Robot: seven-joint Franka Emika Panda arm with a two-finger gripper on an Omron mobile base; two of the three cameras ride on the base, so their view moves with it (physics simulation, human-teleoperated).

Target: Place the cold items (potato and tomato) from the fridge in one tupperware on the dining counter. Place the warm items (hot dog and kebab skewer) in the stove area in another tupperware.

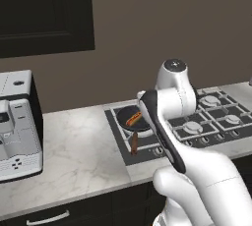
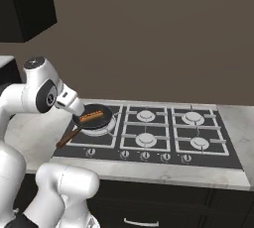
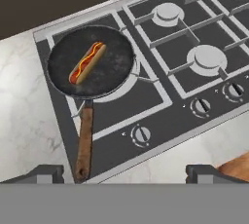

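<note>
Gripper [image 3: 124, 172]: jaws spread wide, nothing between them; two dark fingertips [image 3: 44, 173] stand far apart at the bottom of the hand view, looking down on the stove from above, clear of the pan.
Hot dog [image 3: 87, 63]: lies in the pan, bun with red sausage and a yellow mustard line, set diagonally, a bit left of the pan's middle in the hand view; also seen at [image 1: 133, 118] and [image 2: 91, 116].
Pan [image 3: 112, 69]: dark round frying pan, sits on the front-left burner of the stove, flat; also at [image 1: 129, 123] and [image 2: 99, 122].
Pan handle [image 3: 84, 142]: brown wood, runs from the pan out toward the front edge of the stove, end reaching past the knob row to the counter strip; in the right base view it angles to the lower left [image 2: 67, 138].
Stove [image 3: 194, 72]: black gas cooktop with grey grates, round burners, row of knobs [image 3: 141, 134] along the front edge; five burners in the right base view [image 2: 168, 130].
Counter [image 1: 78, 151]: light marble, surrounds the stove; left of the stove in the left base view, right of it in the right base view [image 2: 243, 123].
Coffee machine [image 1: 17, 127]: white and black, on the counter well left of the stove.
Arm [image 1: 172, 102]: white with dark joints, elbow over the stove's left part, partly covering the burners in the left base view; in the right base view the wrist end sits just beside the pan's left rim [image 2: 44, 93].
Upper cabinet [image 1: 44, 14]: dark, on the wall above the coffee machine.
Drawer fronts [image 2: 149, 207]: dark, below the counter, light handle.
Kebab skewer: cannot tell where it is.
</note>
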